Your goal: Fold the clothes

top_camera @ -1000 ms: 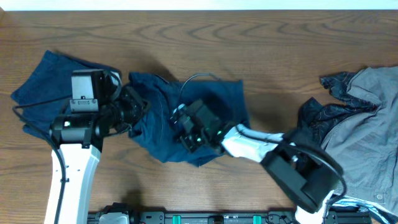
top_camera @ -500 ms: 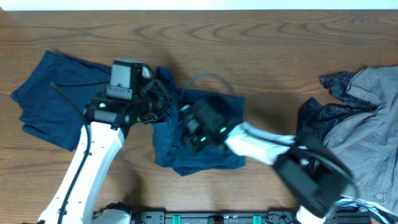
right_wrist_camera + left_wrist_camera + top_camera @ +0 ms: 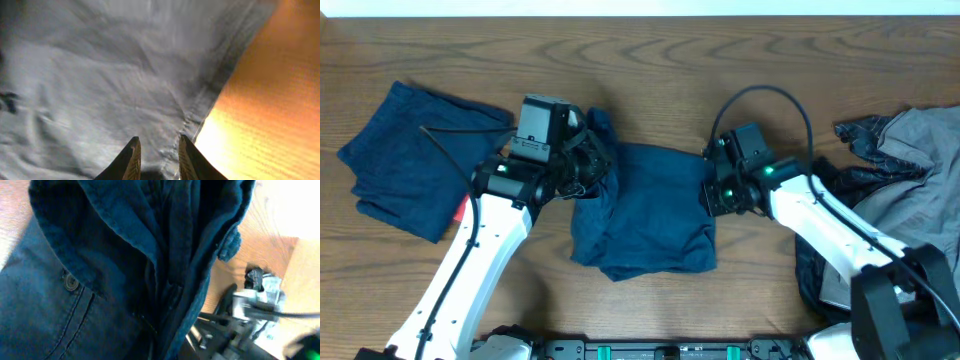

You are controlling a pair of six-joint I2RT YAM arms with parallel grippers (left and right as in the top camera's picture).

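We judge ourselves roughly midway: navy piece (image 3: 405, 160) lies folded at nine o'clock, navy shorts (image 3: 655, 215) half-folded at centre between right gripper (image 3: 708, 195), parted and empty, and left gripper (image 3: 588, 172), grip hidden by cloth, with grey-black heap (image 3: 900, 190) at three o'clock unfolded.

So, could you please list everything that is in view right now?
navy shorts: one, dark blue, table centre, between the arms.
navy garment: one, dark blue, left end of the table.
grey garment: one, light grey, right end.
black garment: one, shiny black, right end, partly under the grey one.
table: one, brown wood.
left arm: one, white and black, fingers buried in the bunched fabric it holds at the shorts' left edge.
right arm: one, white and black, fingers over the shorts' right hem.
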